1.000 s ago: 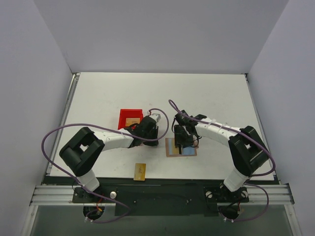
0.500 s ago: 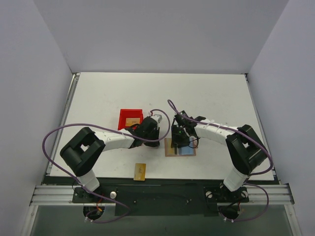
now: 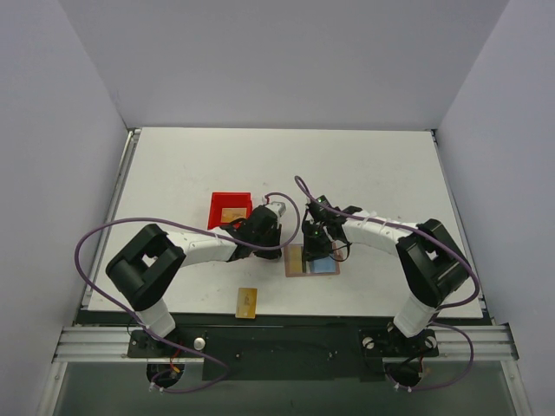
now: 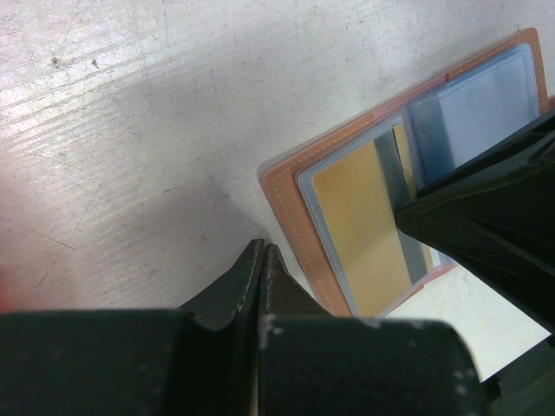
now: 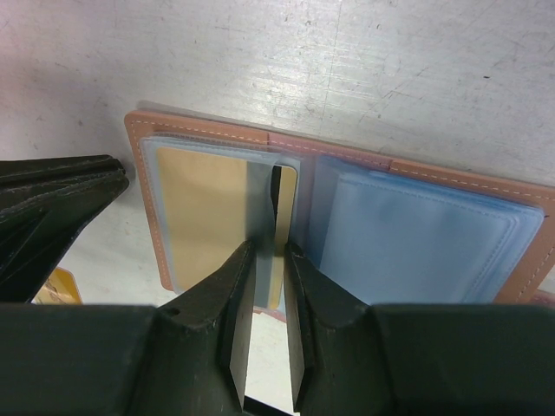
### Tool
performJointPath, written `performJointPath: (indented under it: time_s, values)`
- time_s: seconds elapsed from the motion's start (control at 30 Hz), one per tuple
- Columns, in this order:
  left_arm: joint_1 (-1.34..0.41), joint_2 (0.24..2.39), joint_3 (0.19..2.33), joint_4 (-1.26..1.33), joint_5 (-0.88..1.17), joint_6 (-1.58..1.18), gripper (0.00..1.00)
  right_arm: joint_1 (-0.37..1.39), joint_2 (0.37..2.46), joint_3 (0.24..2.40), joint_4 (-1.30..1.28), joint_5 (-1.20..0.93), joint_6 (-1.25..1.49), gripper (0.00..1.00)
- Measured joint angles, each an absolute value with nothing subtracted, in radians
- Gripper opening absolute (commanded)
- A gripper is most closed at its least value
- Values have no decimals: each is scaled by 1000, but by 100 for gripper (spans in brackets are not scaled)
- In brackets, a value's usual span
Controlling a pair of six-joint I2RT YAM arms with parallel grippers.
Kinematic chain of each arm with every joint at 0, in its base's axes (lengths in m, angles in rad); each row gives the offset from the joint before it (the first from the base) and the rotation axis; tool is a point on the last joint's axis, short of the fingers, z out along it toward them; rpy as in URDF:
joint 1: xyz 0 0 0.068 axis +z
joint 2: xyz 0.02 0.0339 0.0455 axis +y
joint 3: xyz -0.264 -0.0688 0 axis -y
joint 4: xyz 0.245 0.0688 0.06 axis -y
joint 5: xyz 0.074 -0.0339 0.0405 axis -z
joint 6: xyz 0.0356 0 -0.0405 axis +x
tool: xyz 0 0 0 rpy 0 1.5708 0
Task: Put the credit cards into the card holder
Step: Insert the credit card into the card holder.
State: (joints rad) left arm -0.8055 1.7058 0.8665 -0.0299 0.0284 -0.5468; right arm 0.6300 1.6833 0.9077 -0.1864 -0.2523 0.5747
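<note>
The card holder (image 3: pixel 295 265) lies open and flat on the table, with a brown rim (image 5: pixel 416 169) and light blue sleeves. One gold credit card (image 5: pixel 204 208) sits in its left sleeve, its dark-striped end sticking out toward the fold. My right gripper (image 5: pixel 269 245) hovers at that end, open by a narrow gap with nothing pinched between the jaws. My left gripper (image 4: pixel 263 247) is shut and empty, its tip on the table at the holder's outer corner (image 4: pixel 290 217). Another credit card (image 3: pixel 247 301) lies near the front edge, and a further one (image 3: pixel 231 213) rests in the red bin.
The red bin (image 3: pixel 217 206) stands just behind the left wrist. Both arms crowd around the holder (image 3: pixel 323 269) at the table's centre front. White walls enclose the table at the back and on both sides.
The right gripper's jaws have narrowed and it has shifted left over the holder's left sleeve. The holder has slid slightly left toward the left gripper, which stayed shut and still.
</note>
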Motion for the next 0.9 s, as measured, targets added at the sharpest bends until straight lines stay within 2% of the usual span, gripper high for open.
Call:
performJointPath:
  time_s: [0.57,0.9]
  values:
    - [-806,1708,870,-30,29,-547,0,628,1618,893,-186,-210,566,23]
    - [-810,1725,890,-33,32,-546,0,608,1618,893,-194,-167,567,5]
